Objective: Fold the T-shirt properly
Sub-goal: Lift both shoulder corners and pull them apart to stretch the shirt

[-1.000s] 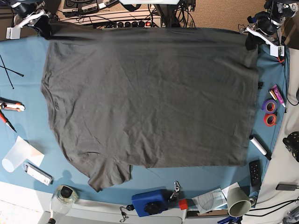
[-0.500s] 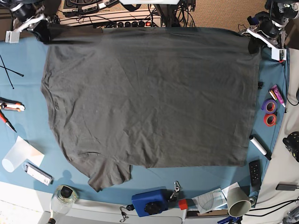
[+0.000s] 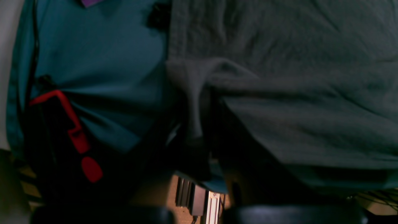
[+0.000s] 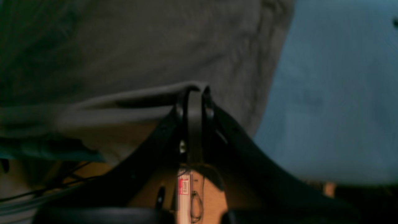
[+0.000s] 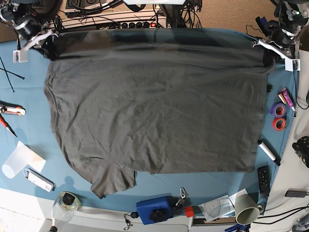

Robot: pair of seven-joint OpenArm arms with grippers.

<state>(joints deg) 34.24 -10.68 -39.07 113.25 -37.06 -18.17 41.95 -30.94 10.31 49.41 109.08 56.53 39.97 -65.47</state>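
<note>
My T-shirt [image 5: 154, 101] lies spread flat across the blue cloth of the desk [image 5: 29, 135], taking up most of its middle. Its long axis runs left to right in the base view: the collar edge faces the left side, the hem faces the right, and one short sleeve [image 5: 112, 180] sticks out toward the near edge at lower left.

My right end effector [image 5: 44, 42] sits at the far left corner with its fingers [image 4: 182, 105] pressed together on a pinch of the T-shirt [image 4: 140, 56] fabric, lifting that edge off the desk.

My left end effector [image 5: 268, 50] is at the far right corner, closed on the T-shirt [image 3: 279, 77] hem corner, which bunches up into a raised fold there.

Two tape rolls [image 5: 278, 117] and a marker [image 5: 268, 152] lie just beside the right edge.
</note>
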